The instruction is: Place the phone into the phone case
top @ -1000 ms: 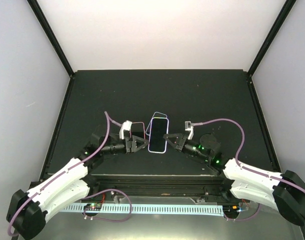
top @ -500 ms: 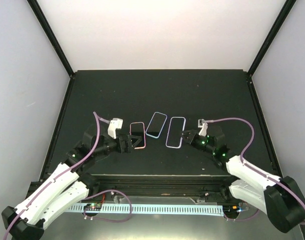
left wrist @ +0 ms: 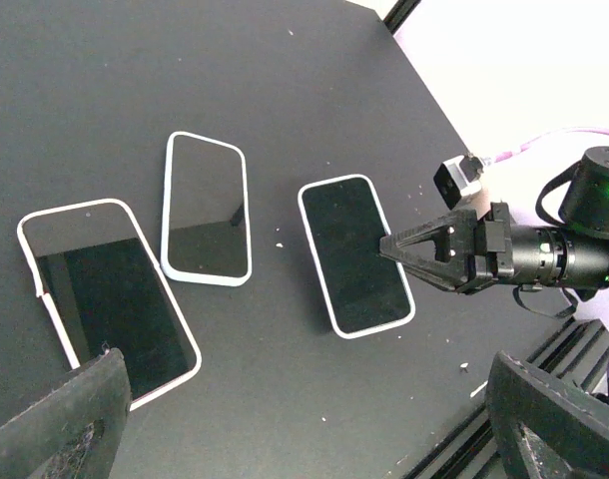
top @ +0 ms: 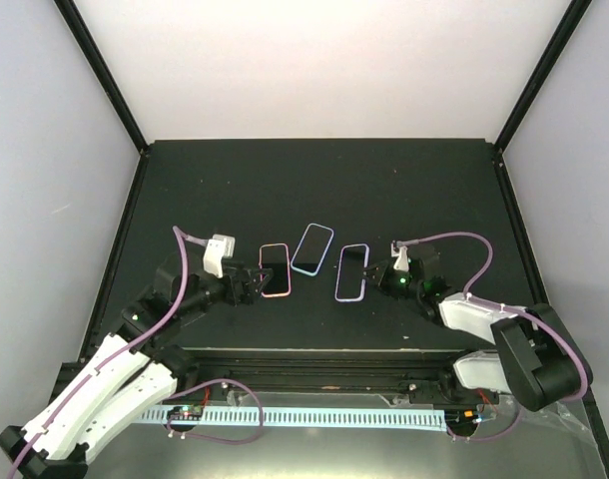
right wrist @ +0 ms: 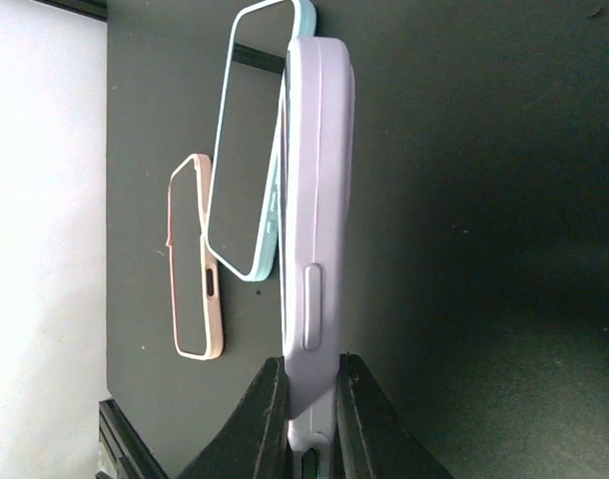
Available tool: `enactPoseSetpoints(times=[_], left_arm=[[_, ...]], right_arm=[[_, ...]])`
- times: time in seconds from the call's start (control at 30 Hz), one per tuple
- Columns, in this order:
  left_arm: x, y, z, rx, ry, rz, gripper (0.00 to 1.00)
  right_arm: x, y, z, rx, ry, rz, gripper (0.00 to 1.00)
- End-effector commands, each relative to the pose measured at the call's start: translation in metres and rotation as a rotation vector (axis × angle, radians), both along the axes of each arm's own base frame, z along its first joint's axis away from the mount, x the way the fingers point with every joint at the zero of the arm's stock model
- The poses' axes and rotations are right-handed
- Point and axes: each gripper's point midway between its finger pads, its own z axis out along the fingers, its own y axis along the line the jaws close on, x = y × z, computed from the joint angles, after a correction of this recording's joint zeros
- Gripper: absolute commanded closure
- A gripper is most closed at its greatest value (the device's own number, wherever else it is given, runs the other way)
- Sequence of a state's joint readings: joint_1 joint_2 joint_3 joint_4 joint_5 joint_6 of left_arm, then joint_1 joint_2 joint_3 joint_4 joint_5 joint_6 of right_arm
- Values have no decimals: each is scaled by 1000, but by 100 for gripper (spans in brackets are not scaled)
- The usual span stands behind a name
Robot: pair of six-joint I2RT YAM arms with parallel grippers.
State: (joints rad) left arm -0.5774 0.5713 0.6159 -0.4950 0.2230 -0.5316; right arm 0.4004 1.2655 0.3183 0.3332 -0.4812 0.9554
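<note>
The lavender phone case (top: 351, 271) is held right of centre just above the black table, also in the left wrist view (left wrist: 354, 254). A black screen fills its face, so the phone (left wrist: 352, 249) sits inside it, its teal back hidden. My right gripper (top: 373, 271) is shut on the middle of the case's right long side. In the right wrist view the case (right wrist: 316, 180) shows edge-on, pinched between the two fingers (right wrist: 309, 367). My left gripper (top: 252, 284) is open and empty, just left of the pink-rimmed phone. Its fingers (left wrist: 70, 424) sit wide apart at the bottom corners of its view.
A pink-rimmed phone (top: 274, 269) lies left of centre and a light blue-rimmed phone (top: 311, 248) lies between it and the case, slightly farther back. Both also show in the left wrist view (left wrist: 105, 289) (left wrist: 207, 220). Black frame posts stand at the table's far corners.
One second ago both grippers met at one phone in the centre. Since then the arms drew apart. The lavender case moved right with the right gripper, and the left gripper pulled back left, empty.
</note>
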Motion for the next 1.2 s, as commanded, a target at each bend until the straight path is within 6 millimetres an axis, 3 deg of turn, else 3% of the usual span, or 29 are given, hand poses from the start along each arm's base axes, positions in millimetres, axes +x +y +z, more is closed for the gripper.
enactPoseSetpoints(times=[0.0,0.17,0.43,0.6,0.77,0.93,1.03,1.17], left_arm=[[2,5,9,15,-31,18,1],[0,5,12,16,-33,9,1],[0,5,11,14,-35,11,1],[2,1,18,-2,-42,2,1],[5,-1,24,-16,-47,5,1],[6,-1,30,-26,-55,9,1],[6,-2,40,-62,-60,18,1],[6,-1,61,-96,-95,24,1]], right_arm=[[15,7,19,41,-106,33,89],[15,7,6,39,-71,39,88],[14,3,-2,9,-49,28,77],[12,-3,-2,-40,-30,19,62],[5,-9,5,-96,-22,30,40],[-2,-22,42,-151,-109,17,23],[-4,-33,71,-189,-176,-22,1],[-11,-49,116,-228,-269,-66,0]])
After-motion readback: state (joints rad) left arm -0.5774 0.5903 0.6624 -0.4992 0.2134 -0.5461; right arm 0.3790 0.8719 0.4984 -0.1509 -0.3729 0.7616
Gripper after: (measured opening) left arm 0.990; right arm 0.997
